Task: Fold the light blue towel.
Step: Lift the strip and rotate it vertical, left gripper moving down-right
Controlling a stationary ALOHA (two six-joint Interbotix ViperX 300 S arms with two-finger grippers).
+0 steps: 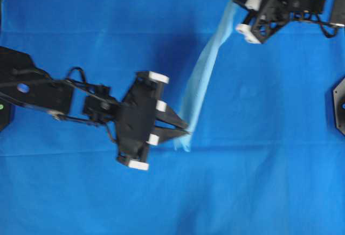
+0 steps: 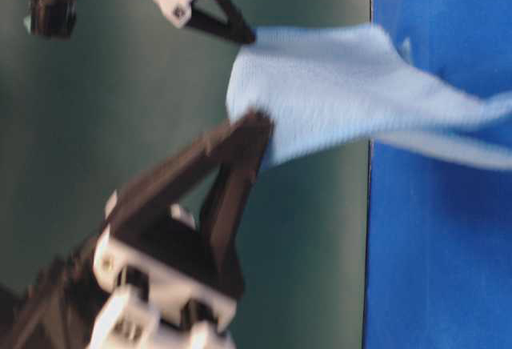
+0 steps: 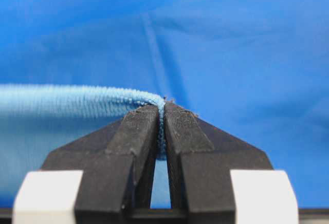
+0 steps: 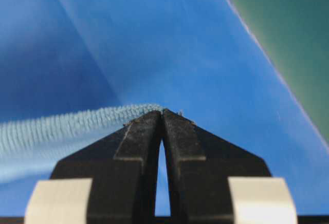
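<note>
The light blue towel (image 1: 205, 76) hangs lifted above the deep blue backdrop, stretched as a narrow band between my two grippers. My left gripper (image 1: 186, 132) is shut on the towel's near corner; the left wrist view shows the hem (image 3: 77, 100) pinched between the black fingers (image 3: 136, 131). My right gripper (image 1: 237, 0) is shut on the far corner at the top; the right wrist view shows the hem (image 4: 67, 124) clamped at its fingertips (image 4: 149, 126). In the table-level view the towel (image 2: 336, 85) drapes from both grippers down to the blue cloth.
The large royal-blue cloth backdrop (image 1: 259, 154) covers the whole table. A black arm base (image 1: 339, 105) sits at the right edge. A dark green wall (image 2: 96, 109) stands behind the table.
</note>
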